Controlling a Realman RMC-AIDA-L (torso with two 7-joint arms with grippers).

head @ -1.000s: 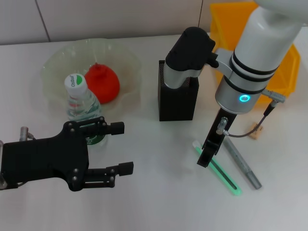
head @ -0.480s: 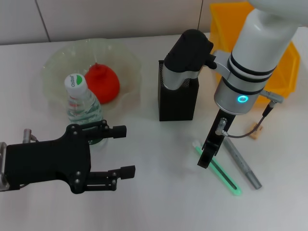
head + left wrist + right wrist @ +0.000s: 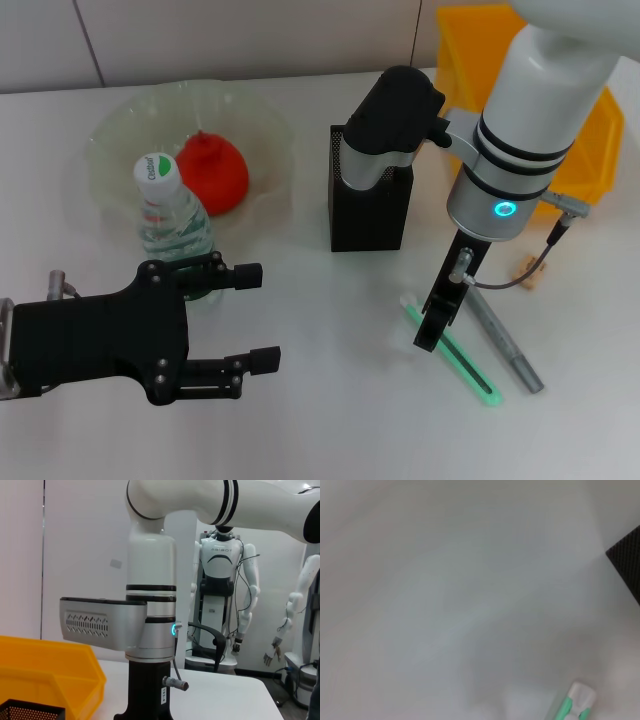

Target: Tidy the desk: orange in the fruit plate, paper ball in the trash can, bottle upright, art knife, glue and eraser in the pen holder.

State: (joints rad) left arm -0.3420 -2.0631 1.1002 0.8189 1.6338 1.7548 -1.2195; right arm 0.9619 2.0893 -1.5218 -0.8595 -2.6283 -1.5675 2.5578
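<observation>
The orange [image 3: 212, 172] lies in the translucent fruit plate [image 3: 120, 130]. A clear bottle [image 3: 170, 215] with a green-and-white cap stands upright at the plate's front edge. My left gripper [image 3: 258, 313] is open and empty, just in front of the bottle. The black mesh pen holder [image 3: 370, 210] stands mid-table. A green art knife [image 3: 462, 362] lies to its right, its white end [image 3: 575, 702] also in the right wrist view. My right gripper [image 3: 434, 328] points down over that end. A grey glue stick [image 3: 505, 345] lies beside the knife. The paper ball is out of view.
A yellow bin [image 3: 590, 150] stands at the back right, seen too in the left wrist view [image 3: 45, 665] behind my right arm [image 3: 150, 630]. A small tan object [image 3: 528, 276] lies by the arm's cable. Another robot [image 3: 220, 580] stands far off.
My left gripper has barely moved, still open. The right arm has barely shifted.
</observation>
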